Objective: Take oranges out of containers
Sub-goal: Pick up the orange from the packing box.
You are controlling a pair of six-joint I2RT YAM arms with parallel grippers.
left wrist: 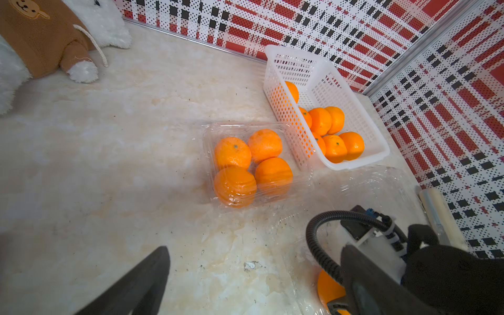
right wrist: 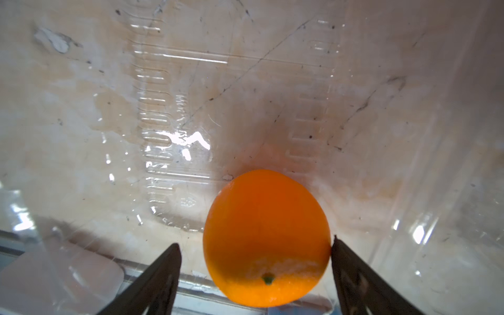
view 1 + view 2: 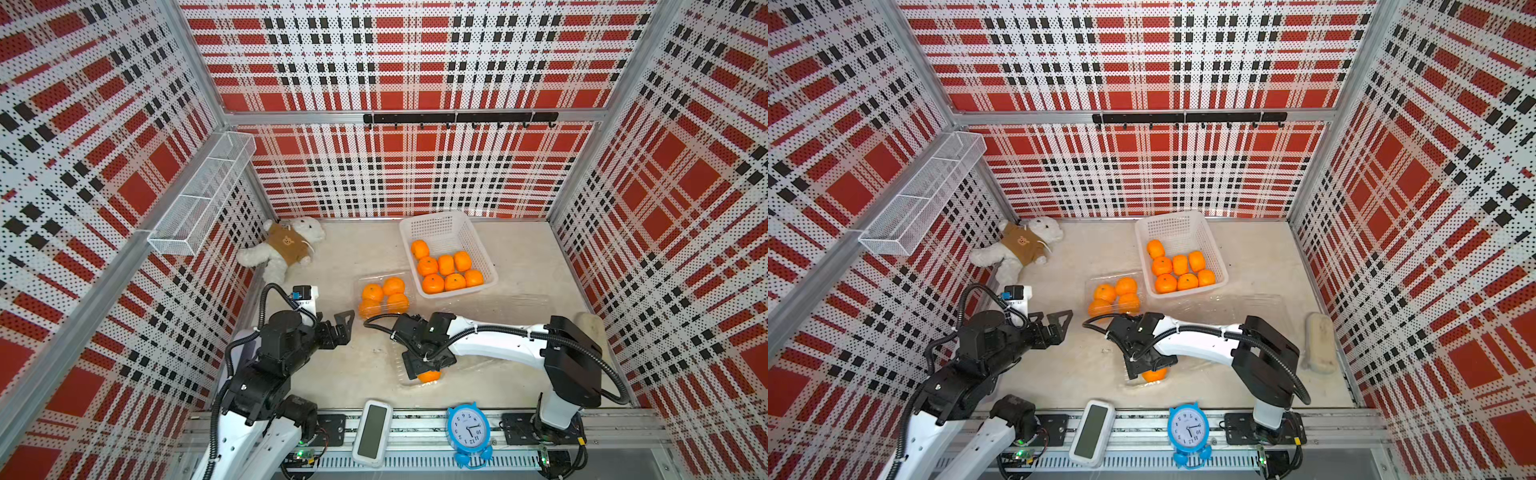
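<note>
Lone orange (image 3: 430,377) mostly hidden under right gripper (image 3: 428,371), teddy bear (image 1: 41,38) cropped at left wrist view's edge

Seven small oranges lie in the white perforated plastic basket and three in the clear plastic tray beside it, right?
No. The clear plastic tray holds four small round oranges, not three; the left wrist view shows them plainly. The white perforated plastic basket does hold seven.

The oranges (image 3: 446,264) are seen bright orange with green stem dots, the containers (image 1: 245,124) clear, the basket (image 3: 436,226) white and perforated. The walls (image 3: 399,62) are covered in red-white-black dotted plaid; the table (image 3: 353,257) is mottled beige. The teddy (image 3: 289,245) is seen white in a brown top, the clock (image 3: 468,432) blue with a white face.
</note>
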